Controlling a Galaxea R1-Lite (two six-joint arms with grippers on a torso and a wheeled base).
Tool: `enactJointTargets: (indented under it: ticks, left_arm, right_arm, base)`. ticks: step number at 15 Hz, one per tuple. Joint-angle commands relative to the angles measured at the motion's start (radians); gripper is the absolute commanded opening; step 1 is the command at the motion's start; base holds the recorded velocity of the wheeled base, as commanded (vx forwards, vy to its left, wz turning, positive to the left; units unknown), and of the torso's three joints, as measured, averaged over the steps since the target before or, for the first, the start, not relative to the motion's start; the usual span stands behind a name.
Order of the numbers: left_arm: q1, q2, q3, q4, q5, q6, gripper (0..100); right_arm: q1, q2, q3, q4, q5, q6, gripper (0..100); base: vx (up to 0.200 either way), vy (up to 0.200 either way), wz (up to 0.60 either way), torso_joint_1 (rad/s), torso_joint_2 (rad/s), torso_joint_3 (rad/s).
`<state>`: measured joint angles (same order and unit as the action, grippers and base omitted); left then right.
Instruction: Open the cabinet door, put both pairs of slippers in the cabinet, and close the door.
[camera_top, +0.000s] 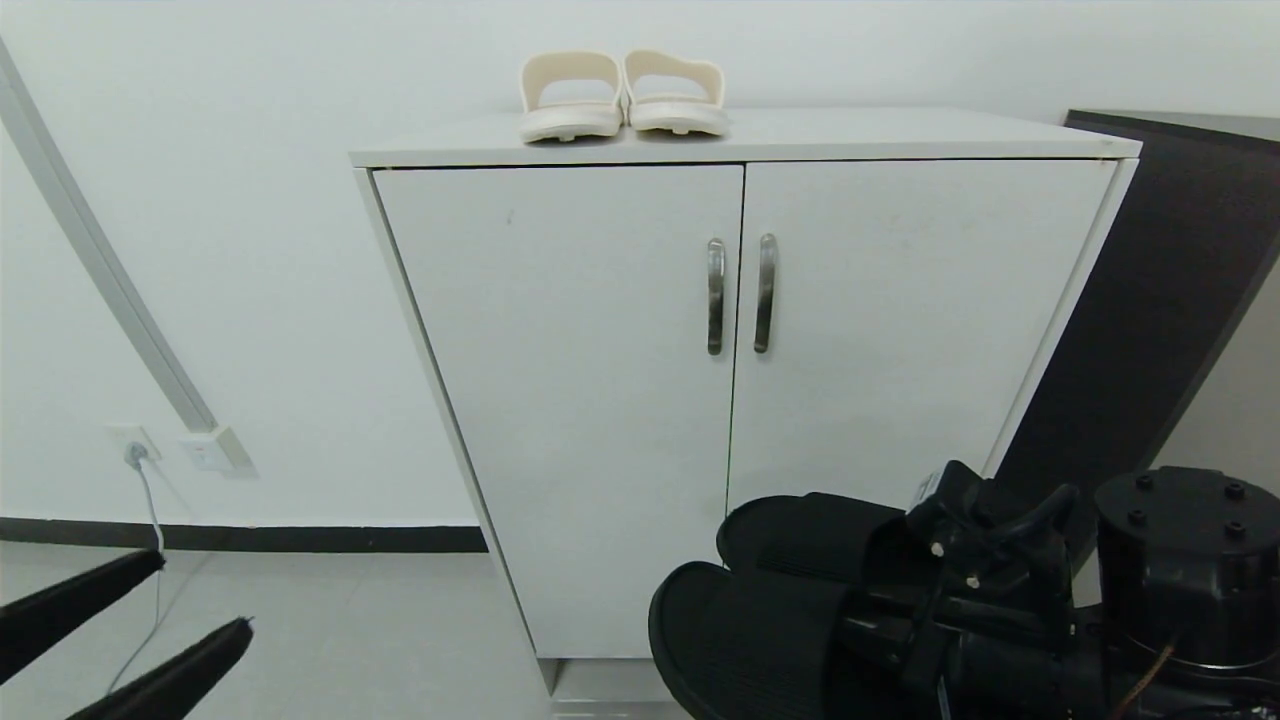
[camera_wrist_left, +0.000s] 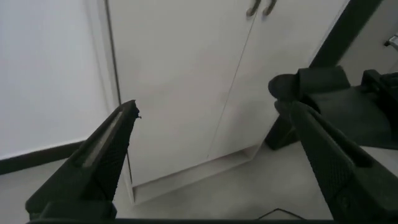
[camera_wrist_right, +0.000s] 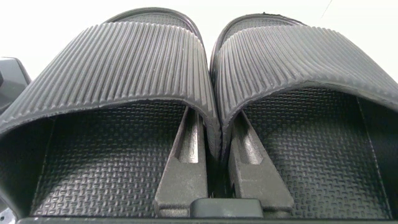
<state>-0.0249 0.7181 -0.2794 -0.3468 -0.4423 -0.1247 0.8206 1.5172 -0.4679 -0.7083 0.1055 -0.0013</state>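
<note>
On the head view, the white cabinet (camera_top: 900, 132) stands against the wall with both doors shut. The left door (camera_top: 570, 400) and right door (camera_top: 900, 350) meet at the middle, where the two metal handles (camera_top: 715, 296) hang upright side by side. I cannot see what is inside. A cream pair of slippers (camera_top: 623, 97) sits on the cabinet's top, the two touching each other. My right end effector (camera_top: 930, 585) is low in front of the right door, clamped on the black pair of slippers (camera_top: 770, 590), which it carries off the floor (camera_top: 330, 620). My left end effector (camera_top: 204, 590) hangs low to the left of the cabinet, its fingers spread and nothing between them.

On the left wrist view, the left end effector (camera_wrist_left: 208, 96) gapes wide in front of the cabinet (camera_wrist_left: 180, 74), near its lower part. The black pair (camera_wrist_left: 354, 109) shows beyond one finger.

On the right wrist view, the black pair (camera_wrist_right: 124, 62) lies side by side. One of the fingers (camera_wrist_right: 183, 174) of the right end effector (camera_wrist_right: 214, 124) is inside each slipper, pinching the two adjoining side walls together.
</note>
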Motion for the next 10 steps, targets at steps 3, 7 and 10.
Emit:
enactJointTargets:
  ticks: [3,7,10]
  left_arm:
    - [-0.244,0.314,-0.072,-0.199,-0.003,-0.043,100]
    - [-0.406,0.455,-0.23,-0.204,0.036,-0.108,100]
    - [-0.535,0.572,-0.38,-0.204,0.037,-0.205,100]
  right_arm:
    - [0.0,0.018,-0.008,-0.002,0.002,0.0,0]
    - [0.0,0.035,-0.005,-0.048,-0.001,0.0,0]
    - [0.0,0.041,-0.006,-0.048,-0.001,0.0,0]
  base:
    - [0.0,0.0,0.0,0.0,0.0,0.0]
    - [0.0,0.0,0.0,0.0,0.0,0.0]
    - [0.0,0.0,0.0,0.0,0.0,0.0]
